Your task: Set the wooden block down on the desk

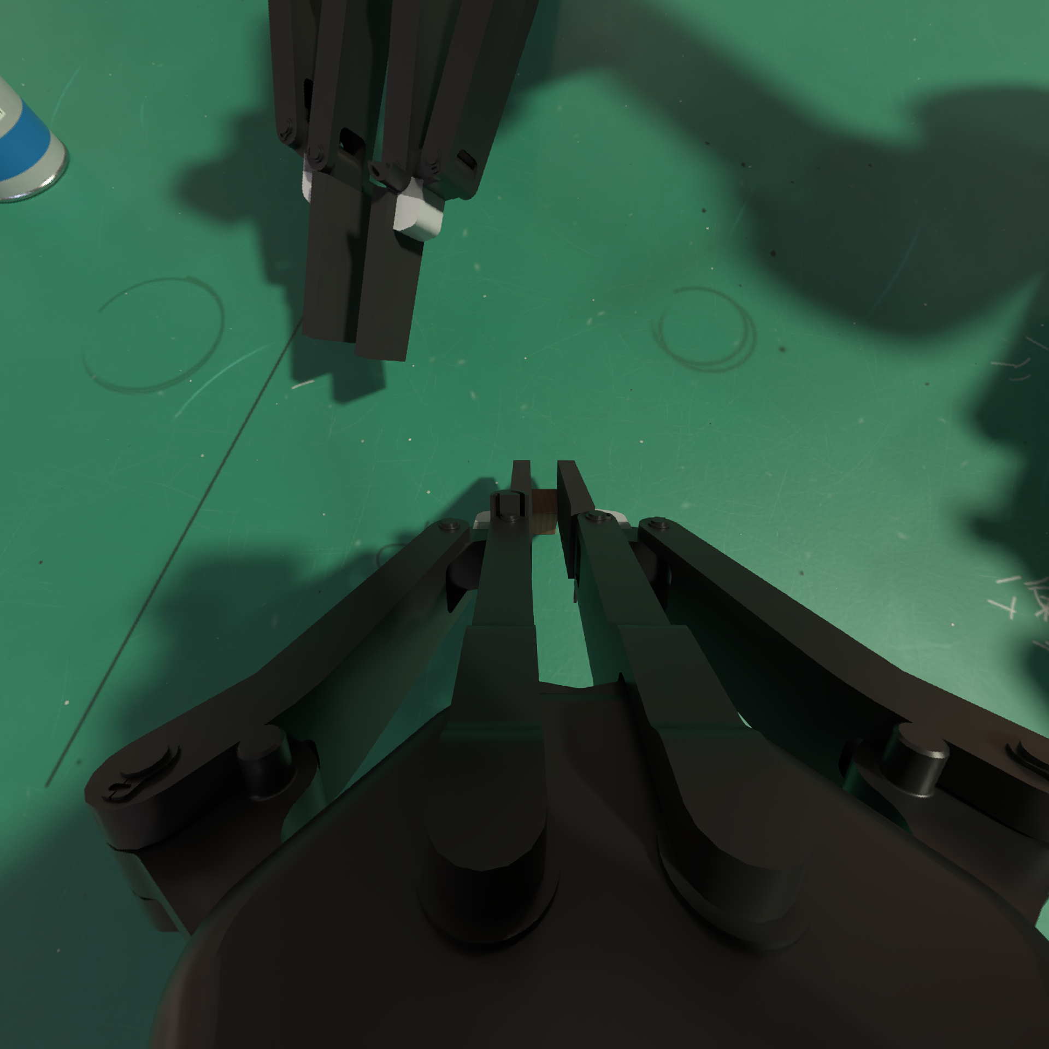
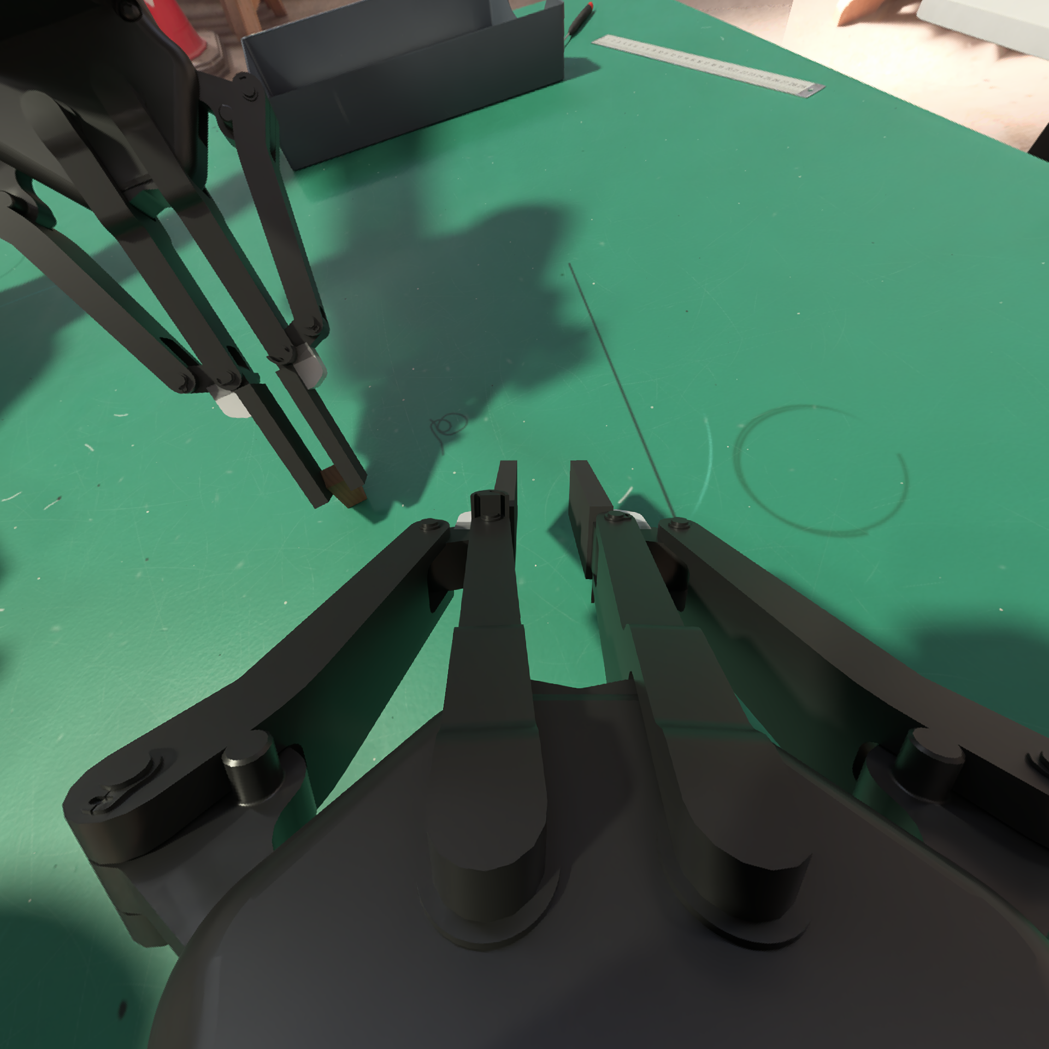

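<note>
A small wooden block (image 1: pixel 543 512) is pinched between the fingertips of my left gripper (image 1: pixel 545 474), which is shut on it. In the right wrist view the left gripper (image 2: pixel 340 492) reaches down from the upper left. The block (image 2: pixel 347 488) sits at its tips, at or just above the green desk (image 2: pixel 738 255); I cannot tell if it touches. My right gripper (image 2: pixel 542 474) is empty, its jaws a narrow gap apart, low over the desk just right of the block. It also shows in the left wrist view (image 1: pixel 355 346), hanging from above.
A grey open bin (image 2: pixel 408 74) stands at the back. A metal ruler (image 2: pixel 709 65) and a red-tipped tool (image 2: pixel 579 22) lie near the far desk edge. A blue-and-white can (image 1: pixel 22 147) stands at the left of the left wrist view.
</note>
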